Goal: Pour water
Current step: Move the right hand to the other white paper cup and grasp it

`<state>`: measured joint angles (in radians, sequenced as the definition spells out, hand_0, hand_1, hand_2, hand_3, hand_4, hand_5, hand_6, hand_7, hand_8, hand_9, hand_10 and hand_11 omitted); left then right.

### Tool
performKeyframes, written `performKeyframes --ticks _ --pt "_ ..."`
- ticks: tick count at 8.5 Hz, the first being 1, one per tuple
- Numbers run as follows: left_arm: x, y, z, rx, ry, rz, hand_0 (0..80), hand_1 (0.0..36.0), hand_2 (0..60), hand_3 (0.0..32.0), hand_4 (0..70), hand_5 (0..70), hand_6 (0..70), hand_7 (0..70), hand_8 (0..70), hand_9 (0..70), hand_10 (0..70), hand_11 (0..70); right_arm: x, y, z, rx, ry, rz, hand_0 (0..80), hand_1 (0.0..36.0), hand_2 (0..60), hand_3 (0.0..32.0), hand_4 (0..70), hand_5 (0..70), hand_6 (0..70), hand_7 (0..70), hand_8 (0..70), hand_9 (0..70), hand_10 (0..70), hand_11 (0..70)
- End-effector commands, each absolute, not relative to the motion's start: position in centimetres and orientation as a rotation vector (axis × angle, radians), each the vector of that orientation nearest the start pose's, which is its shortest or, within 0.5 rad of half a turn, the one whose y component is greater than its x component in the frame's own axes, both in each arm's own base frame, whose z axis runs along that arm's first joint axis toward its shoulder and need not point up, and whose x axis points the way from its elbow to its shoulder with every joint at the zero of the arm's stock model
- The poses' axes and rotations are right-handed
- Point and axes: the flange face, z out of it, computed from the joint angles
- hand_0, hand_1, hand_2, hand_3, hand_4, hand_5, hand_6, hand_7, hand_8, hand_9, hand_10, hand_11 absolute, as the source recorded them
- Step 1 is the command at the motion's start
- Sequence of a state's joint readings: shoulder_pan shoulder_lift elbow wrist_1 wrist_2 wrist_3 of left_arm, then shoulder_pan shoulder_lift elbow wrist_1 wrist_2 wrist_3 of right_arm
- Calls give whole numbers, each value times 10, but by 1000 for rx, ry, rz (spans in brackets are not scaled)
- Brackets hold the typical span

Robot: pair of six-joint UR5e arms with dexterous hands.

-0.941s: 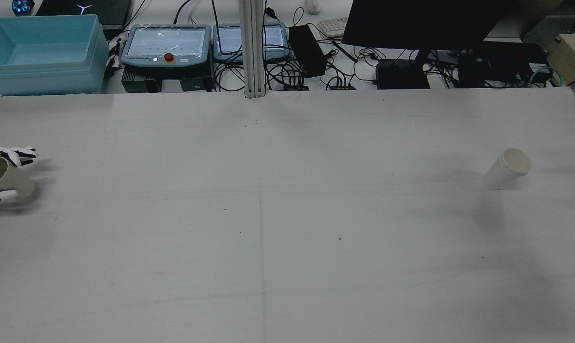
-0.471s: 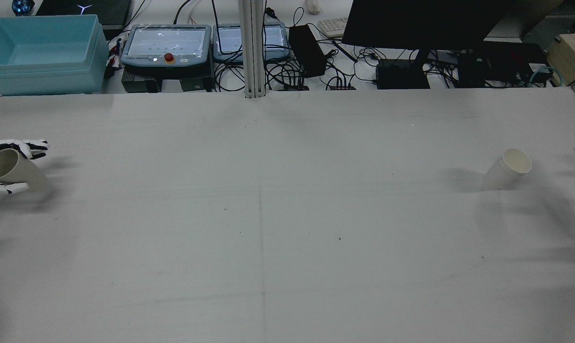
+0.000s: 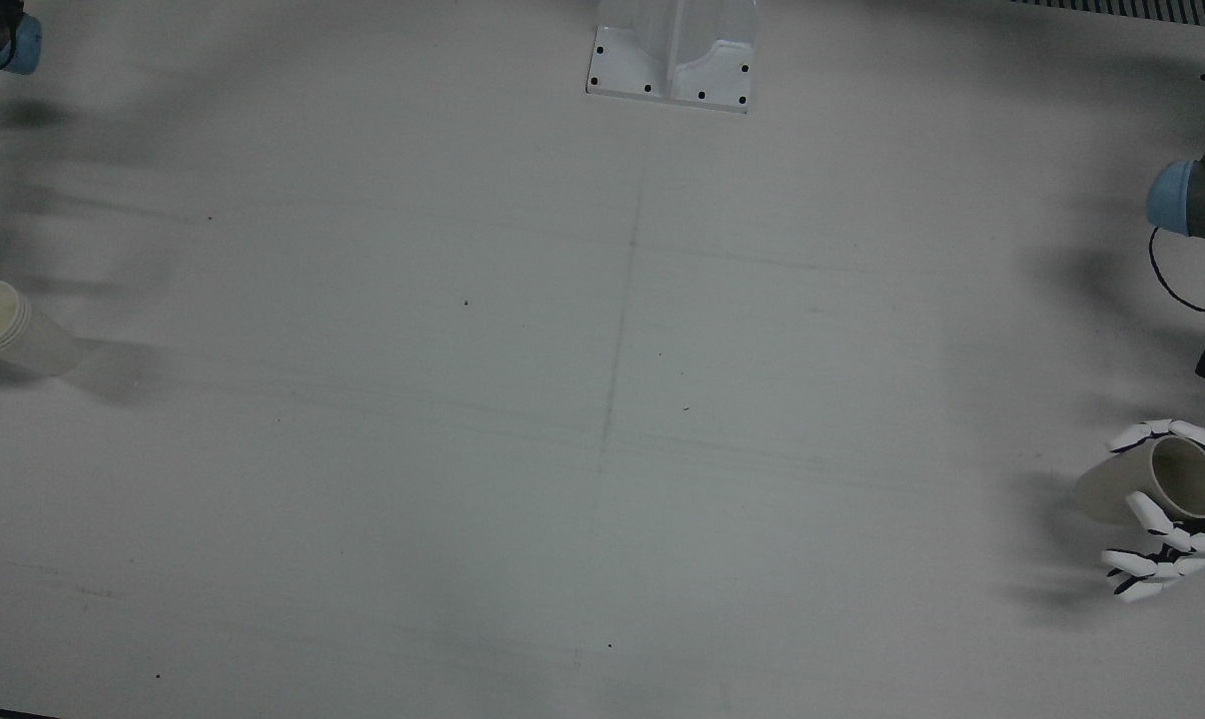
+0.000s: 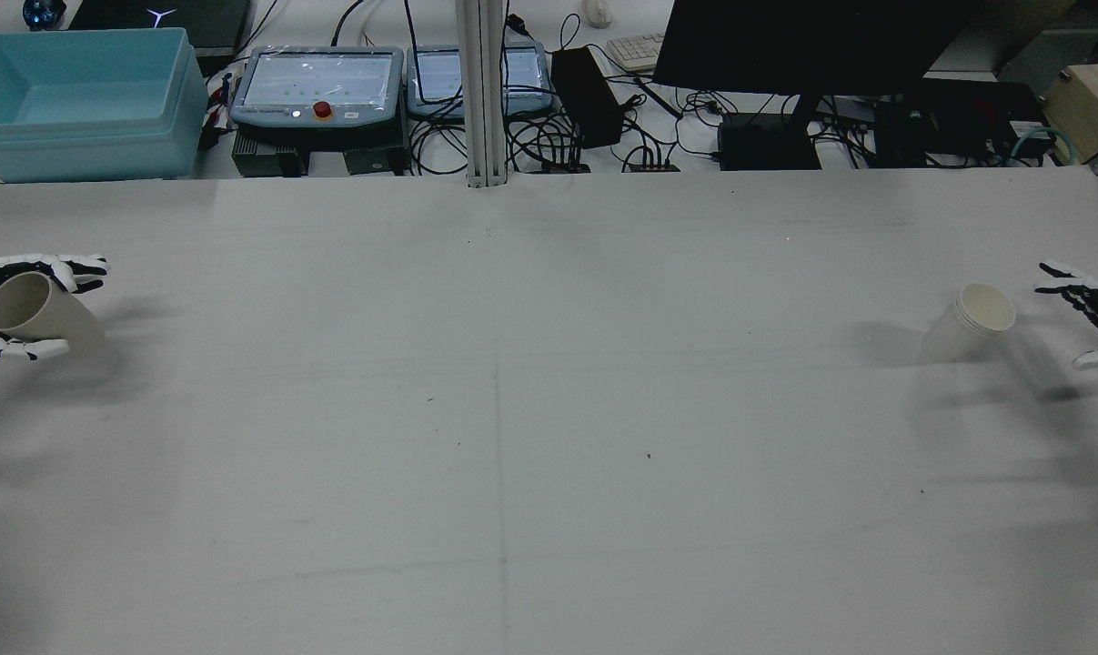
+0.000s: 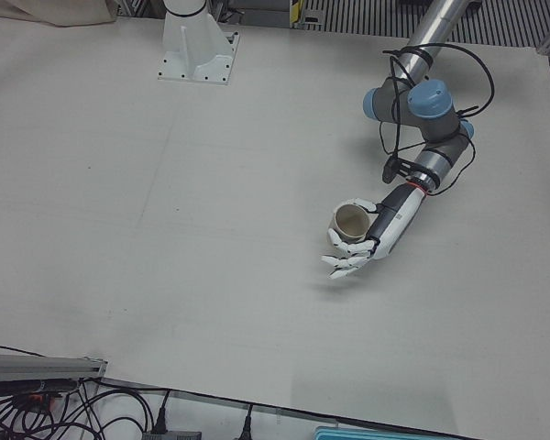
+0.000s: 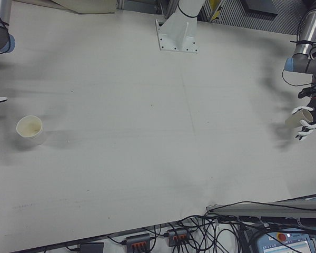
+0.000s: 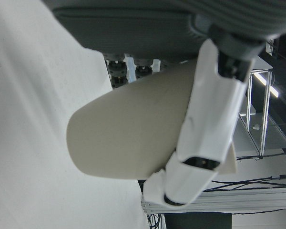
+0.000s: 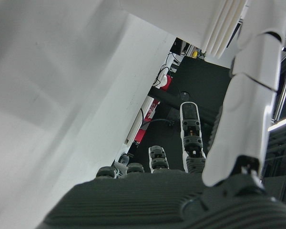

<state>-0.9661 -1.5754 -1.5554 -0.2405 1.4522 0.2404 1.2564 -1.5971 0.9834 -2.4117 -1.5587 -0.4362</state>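
The left hand (image 4: pixel 7 309) wraps its fingers around a tilted beige cup (image 4: pixel 44 317) above the table (image 4: pixel 549 409), whose inside looks empty, while far across the right hand (image 4: pixel 1090 314) hovers spread beside an unmarked, apparently empty white cup stack (image 4: pixel 972 323).

Left arm (image 5: pixel 420 64): silver tube links, grey joints, light-blue caps, black cable looped alongside, red ring at wrist. Left hand (image 5: pixel 367 240): white finger shells over black joints, grey ribbed palm. Right hand (image 4: pixel 1090 309): same white/black build. White pedestal (image 3: pixel 674 50), black bolts.
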Motion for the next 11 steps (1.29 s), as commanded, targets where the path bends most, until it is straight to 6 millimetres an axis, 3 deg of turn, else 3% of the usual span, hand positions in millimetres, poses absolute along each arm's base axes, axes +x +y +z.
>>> performKeyframes --ticks 1,2,3,5,6,7,8,9,10,11 --pt "175 -503 661 -296 2156 -1622 800 360 600 0 700 700 278 265 142 135 109 189 -41 -466 887 -140 2869 -2291 537 194 76 80 132 220 39 140 0 14 0 0" --pt "174 -504 661 -288 2163 -1632 800 360 600 0 700 700 280 265 143 135 110 190 -46 -475 881 -169 2877 -2305 540 202 97 88 143 229 44 152 0 16 0 0" --pt "174 -505 660 -288 2164 -1631 800 360 600 0 700 700 279 264 144 136 110 190 -60 -496 866 -165 2883 -2321 549 211 97 96 118 224 33 137 0 13 0 0" --pt "172 -504 661 -296 2166 -1644 800 360 600 0 700 700 277 262 143 136 110 191 -81 -511 837 -187 2937 -2309 554 225 131 120 127 234 38 150 0 16 0 0" --pt "165 -497 671 -292 2163 -1673 800 360 600 0 700 700 271 258 141 134 109 190 -102 -522 805 -182 2976 -2269 594 262 175 98 152 265 58 190 2 24 0 0" --pt "161 -491 677 -292 2158 -1681 800 360 600 0 700 700 269 257 140 134 109 190 -123 -528 768 -189 3018 -2278 777 347 256 2 313 384 137 305 33 79 20 59" --pt "157 -487 682 -291 2157 -1684 800 360 600 0 700 700 273 256 141 135 110 191 -141 -531 721 -251 3064 -2321 800 360 434 0 491 600 371 600 219 329 182 306" --pt "154 -482 687 -290 2157 -1687 800 360 600 0 700 700 273 256 142 135 110 191 -145 -532 692 -308 3086 -2328 800 360 552 0 422 604 412 640 296 426 285 454" --pt "151 -478 688 -292 2158 -1684 800 360 600 0 700 700 273 256 140 133 107 186 -144 -535 668 -305 3105 -2263 800 360 600 0 374 579 398 618 297 427 308 486" --pt "148 -475 679 -294 2166 -1678 800 360 600 0 700 700 282 260 141 133 103 181 -138 -532 634 -297 3125 -2180 800 360 600 0 388 569 394 598 283 408 294 466"
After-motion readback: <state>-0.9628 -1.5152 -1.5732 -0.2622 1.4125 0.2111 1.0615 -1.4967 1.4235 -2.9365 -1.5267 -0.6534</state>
